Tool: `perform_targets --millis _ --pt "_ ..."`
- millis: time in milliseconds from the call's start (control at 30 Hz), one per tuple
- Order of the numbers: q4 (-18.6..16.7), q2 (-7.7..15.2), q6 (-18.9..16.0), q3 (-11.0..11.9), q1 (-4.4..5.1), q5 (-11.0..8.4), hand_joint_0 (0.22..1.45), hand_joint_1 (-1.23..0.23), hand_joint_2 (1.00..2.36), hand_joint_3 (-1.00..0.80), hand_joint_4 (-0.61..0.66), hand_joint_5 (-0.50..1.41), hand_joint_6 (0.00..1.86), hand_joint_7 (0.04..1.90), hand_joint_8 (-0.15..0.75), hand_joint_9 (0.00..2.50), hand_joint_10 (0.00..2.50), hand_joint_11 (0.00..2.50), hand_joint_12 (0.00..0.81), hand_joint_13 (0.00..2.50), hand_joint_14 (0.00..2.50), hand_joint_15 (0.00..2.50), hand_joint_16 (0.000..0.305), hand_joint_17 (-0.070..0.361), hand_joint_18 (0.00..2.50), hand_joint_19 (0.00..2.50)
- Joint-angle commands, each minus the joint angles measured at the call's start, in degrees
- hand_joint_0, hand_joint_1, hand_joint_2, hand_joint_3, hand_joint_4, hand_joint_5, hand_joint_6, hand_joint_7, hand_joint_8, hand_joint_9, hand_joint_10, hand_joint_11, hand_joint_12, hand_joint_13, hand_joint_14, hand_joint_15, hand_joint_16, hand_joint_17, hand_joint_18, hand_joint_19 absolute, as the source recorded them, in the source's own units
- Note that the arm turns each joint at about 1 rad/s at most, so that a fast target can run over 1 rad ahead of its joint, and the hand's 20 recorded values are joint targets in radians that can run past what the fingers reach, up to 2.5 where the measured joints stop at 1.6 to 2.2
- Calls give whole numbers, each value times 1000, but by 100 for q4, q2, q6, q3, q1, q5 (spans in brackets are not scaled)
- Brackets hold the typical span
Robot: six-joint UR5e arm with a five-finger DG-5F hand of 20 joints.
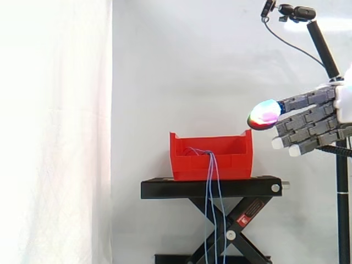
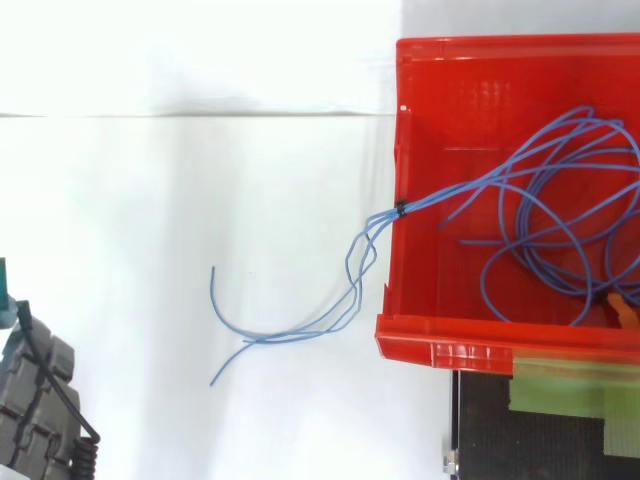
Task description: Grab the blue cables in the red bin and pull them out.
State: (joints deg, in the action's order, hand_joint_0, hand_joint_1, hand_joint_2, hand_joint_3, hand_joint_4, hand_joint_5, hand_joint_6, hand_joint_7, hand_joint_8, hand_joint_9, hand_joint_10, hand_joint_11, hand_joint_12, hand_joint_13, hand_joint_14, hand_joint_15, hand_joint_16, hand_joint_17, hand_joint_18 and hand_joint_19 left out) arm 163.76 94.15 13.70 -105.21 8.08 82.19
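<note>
Hand is up at the right of the side view, spread loose, fingers straight-ish, nothing in them. The lit fingertip points toward 9 o'clock. It is well apart from the red bin and higher than its rim.

Key relation: from the hand, the bin sits at approx 8 o'clock in the side view, on the black stand. The blue cables spill over the bin wall facing that cam and hang down past the stand, so their long axis runs 12–6 there.

In the top view the hand is at the bottom-left corner and the bin is off at 2–3 o'clock. Most of the cable is looped inside the bin. The strands bunch where they cross the wall, and the loose tails trail out toward 8 o'clock, i.e. toward the hand.

My read: you're pre-grasp and nothing is pulled yet. The tails and the bunch at the wall are nearer to you than the coils. You'd need to go down and across to reach them.
</note>
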Motion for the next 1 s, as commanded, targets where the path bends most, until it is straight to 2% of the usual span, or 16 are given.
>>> perform_targets --millis 0,300,433,500,600,767,833,933,967 --pt "-2 7 22 0 1 8 704 -779 1000 -1000 140 219 8 287 223 53 3 121 357 22 7 218 56 125 0 357" --pt "7 -45 -48 35 -8 34 708 -779 1000 -1000 139 222 8 289 223 54 3 119 357 24 7 222 55 124 0 361" --pt "-2 -221 -13 35 1 43 710 -779 1000 -1000 141 222 9 289 223 54 3 121 357 25 7 219 55 125 0 369" --pt "24 -379 -13 123 9 34 710 -780 1000 -1000 141 223 8 291 223 55 3 122 357 25 7 222 55 125 0 368" --pt "200 -520 5 246 18 34 711 -780 1000 -1000 140 226 8 289 224 59 3 124 357 24 8 219 55 125 0 369" --pt "648 -511 5 343 18 8 716 -780 1000 -1000 140 230 9 290 222 59 3 124 355 25 7 219 55 124 0 377" --pt "727 -511 22 343 27 8 716 -780 1000 -1000 140 232 9 287 222 60 3 124 355 27 7 219 55 124 0 375" --pt "727 -494 207 343 62 -98 719 -780 1000 -1000 143 236 8 288 223 61 3 123 355 30 7 224 55 123 0 373" --pt "719 -494 383 343 80 -203 720 -780 1000 -1000 142 237 9 288 223 61 3 119 356 31 7 221 54 123 0 373"
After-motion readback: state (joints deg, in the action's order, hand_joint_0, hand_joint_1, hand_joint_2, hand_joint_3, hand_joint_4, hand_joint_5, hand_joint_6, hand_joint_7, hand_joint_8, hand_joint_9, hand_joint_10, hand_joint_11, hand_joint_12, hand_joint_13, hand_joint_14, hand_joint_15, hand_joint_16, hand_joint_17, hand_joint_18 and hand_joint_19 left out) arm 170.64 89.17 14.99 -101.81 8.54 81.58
